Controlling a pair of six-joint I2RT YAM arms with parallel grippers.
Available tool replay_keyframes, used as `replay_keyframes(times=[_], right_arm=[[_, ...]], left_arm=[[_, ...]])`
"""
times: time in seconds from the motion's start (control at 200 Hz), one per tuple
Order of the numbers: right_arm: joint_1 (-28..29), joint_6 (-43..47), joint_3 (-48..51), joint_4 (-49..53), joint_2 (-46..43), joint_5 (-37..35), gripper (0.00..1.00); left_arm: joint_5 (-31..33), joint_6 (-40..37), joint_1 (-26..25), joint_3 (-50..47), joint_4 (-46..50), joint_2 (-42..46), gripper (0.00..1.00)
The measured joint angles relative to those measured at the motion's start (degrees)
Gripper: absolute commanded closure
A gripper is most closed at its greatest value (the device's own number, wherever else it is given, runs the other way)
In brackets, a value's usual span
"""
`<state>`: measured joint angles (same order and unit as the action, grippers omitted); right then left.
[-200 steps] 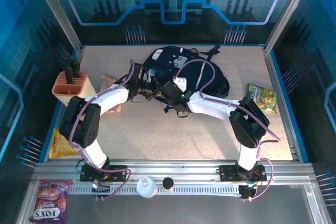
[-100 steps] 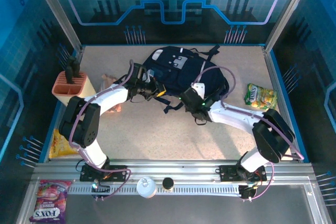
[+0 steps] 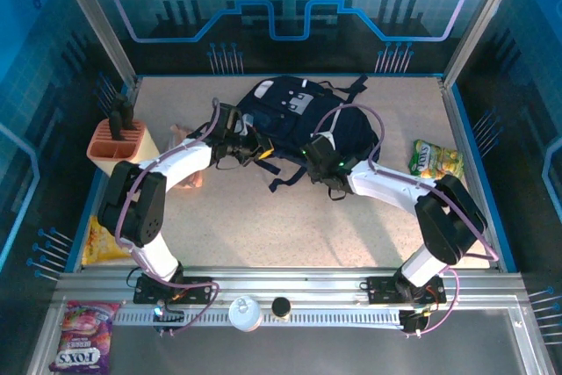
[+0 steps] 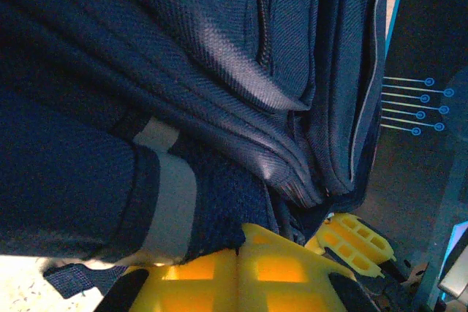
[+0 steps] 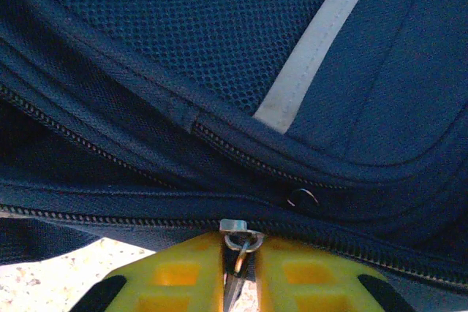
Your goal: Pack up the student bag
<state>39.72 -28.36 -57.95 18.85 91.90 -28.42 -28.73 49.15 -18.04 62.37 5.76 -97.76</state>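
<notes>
My right claw (image 5: 238, 267) is part open around the zipper pull (image 5: 235, 242) on the student bag (image 5: 183, 49). My left claw (image 4: 238, 272) (pads together) clamps its fabric.

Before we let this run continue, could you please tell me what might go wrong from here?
1. The right gripper's fingertips are still apart around the small zipper pull, so the pull could slip out once the arm draws it along.
2. The left gripper seems to hold just a fold of the student bag; if that fold slips, the whole bag may slide with the zipper instead of opening.
</notes>
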Motion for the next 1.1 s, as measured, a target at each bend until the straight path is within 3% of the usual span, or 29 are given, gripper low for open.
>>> replay_keyframes(times=[0.105, 0.325, 0.605, 0.755, 0.88, 1.021, 1.101], right_arm=[[-0.24, 0.76, -0.2, 0.0, 0.35, 0.26, 0.9], [-0.87, 0.94, 1.03, -1.14, -0.63, 0.59, 0.9], [-8.68, -0.5, 9.97, -2.51, -9.66, 2.62, 0.96], [-9.09, 0.52, 10.27, -1.77, -10.58, 5.55, 1.0], [-8.46, 2.19, 9.44, -1.22, -10.58, 10.4, 1.0], [-4.87, 3.23, 4.28, 1.11, -7.56, 14.97, 1.0], [-2.56, 3.39, 0.96, 1.66, -4.42, 17.16, 1.0]], left_arm=[[0.28, 0.0, 0.0, 0.17, 0.07, 0.0, 1.0], [0.61, -0.02, 0.55, 0.87, 0.81, -0.02, 1.0], [0.59, -1.33, 1.75, 5.05, 2.64, -2.82, 1.0], [1.09, -3.04, 2.25, 10.01, 4.87, -7.23, 1.0], [3.28, -5.18, 2.97, 15.34, 6.8, -11.28, 0.92], [7.19, -7.04, 4.33, 17.35, 6.73, -12.79, 0.71], [9.2, -7.28, 5.29, 17.31, 6.36, -12.7, 0.53]])
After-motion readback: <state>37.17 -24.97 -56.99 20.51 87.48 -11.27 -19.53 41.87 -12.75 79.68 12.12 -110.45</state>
